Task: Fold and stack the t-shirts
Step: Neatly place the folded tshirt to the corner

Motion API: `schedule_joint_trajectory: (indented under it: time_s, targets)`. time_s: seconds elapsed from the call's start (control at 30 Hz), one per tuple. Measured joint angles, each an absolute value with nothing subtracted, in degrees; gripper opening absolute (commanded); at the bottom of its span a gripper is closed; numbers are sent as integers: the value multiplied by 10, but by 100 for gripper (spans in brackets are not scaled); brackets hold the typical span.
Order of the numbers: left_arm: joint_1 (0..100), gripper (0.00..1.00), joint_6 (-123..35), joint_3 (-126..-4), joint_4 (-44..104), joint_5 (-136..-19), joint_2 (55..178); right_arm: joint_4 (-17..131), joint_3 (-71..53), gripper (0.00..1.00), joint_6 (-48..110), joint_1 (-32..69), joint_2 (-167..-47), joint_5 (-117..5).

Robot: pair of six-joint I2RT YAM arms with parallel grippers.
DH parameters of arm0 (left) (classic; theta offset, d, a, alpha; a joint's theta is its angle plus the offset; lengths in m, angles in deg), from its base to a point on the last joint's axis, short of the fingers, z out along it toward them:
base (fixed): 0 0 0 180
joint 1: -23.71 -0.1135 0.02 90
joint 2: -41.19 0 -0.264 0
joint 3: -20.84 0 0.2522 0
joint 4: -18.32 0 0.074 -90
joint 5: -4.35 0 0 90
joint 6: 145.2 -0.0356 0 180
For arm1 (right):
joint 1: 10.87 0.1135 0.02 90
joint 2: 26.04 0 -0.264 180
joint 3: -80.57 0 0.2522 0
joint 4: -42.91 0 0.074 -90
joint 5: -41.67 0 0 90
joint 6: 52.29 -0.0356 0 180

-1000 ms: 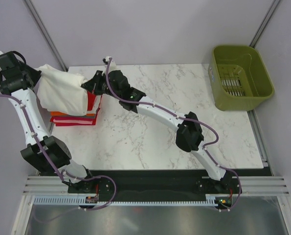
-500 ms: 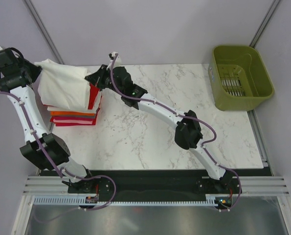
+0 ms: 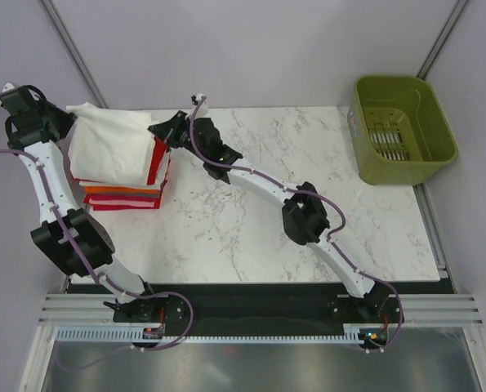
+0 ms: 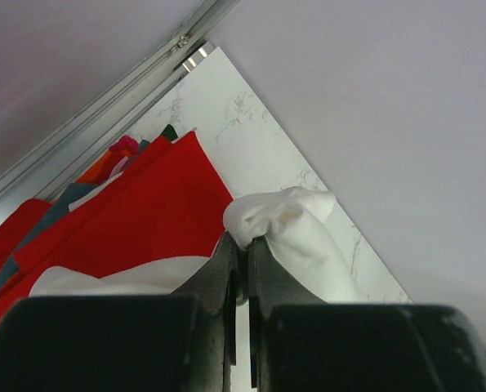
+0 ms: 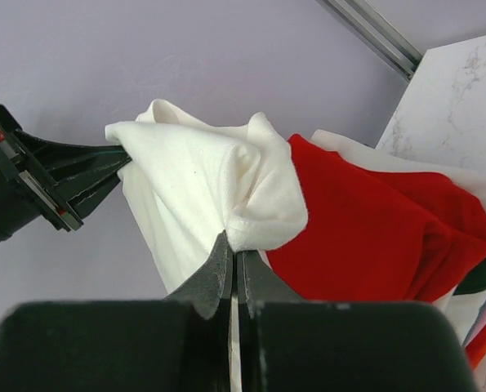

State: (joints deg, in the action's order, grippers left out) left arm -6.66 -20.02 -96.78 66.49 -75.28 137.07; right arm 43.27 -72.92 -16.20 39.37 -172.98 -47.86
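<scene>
**Top external: both hands pinch the white t-shirt (image 3: 112, 151) above the stack (image 3: 124, 198) at 10 o'clock**

My left hand (image 4: 244, 242) is shut narrow on a bunched corner of the white t-shirt. In left wrist view the cloth bulges out just past my fingertips. My right hand (image 5: 233, 247) is also clamped narrow, on a folded white edge, jaws almost touching with the cloth between them.

In top view the white t-shirt is spread between my two hands. My left hand is at its 9 o'clock edge and my right hand at its 3 o'clock edge. It sags over the top of the stack and covers most of it.

The stack sits at the bench's (image 3: 251, 212) far-left corner, 10 o'clock in top view. A red t-shirt (image 3: 158, 160) shows as a strip along the white one's 3 o'clock side, just under my right hand. An orange layer (image 3: 102, 189) and more red peek out at the stack's 6 o'clock edge.

In right wrist view my left hand is at 9 o'clock gripping the far white corner, and the red t-shirt lies at 3 o'clock below the white fold. Left wrist view has red cloth at 8 o'clock, with bare marble at 12.

An olive-green basket (image 3: 402, 126) is at 2 o'clock in top view, well apart from the shirts.
</scene>
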Motion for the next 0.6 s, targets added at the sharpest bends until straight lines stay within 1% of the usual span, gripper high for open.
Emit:
schedule_joint_trajectory:
  time_s: [0.2, 0.37, 0.4, 0.43, 0.47, 0.53, 0.57, 0.6]
  targets:
    - [-64, 2, -179, -870, 558, -747, 1371, 400, -729, 0, -185, 386, -1764, -469]
    - [-59, 2, -167, -825, 490, -747, 1375, 372, -729, 0, -200, 383, -1788, -462]
    - [-57, 3, -165, -824, 480, -747, 1379, 369, -729, 2, -202, 382, -1791, -460]
    - [-54, 4, -164, -824, 466, -747, 1384, 367, -729, 7, -204, 381, -1794, -458]
    - [-50, 9, -164, -824, 455, -747, 1391, 362, -729, 17, -207, 381, -1798, -455]
    - [-44, 18, -163, -824, 437, -746, 1404, 359, -729, 33, -212, 380, -1802, -451]
    - [-42, 28, -162, -824, 430, -747, 1410, 357, -729, 48, -213, 379, -1804, -448]
    - [-41, 44, -162, -824, 422, -747, 1418, 356, -728, 53, -213, 378, -1805, -448]
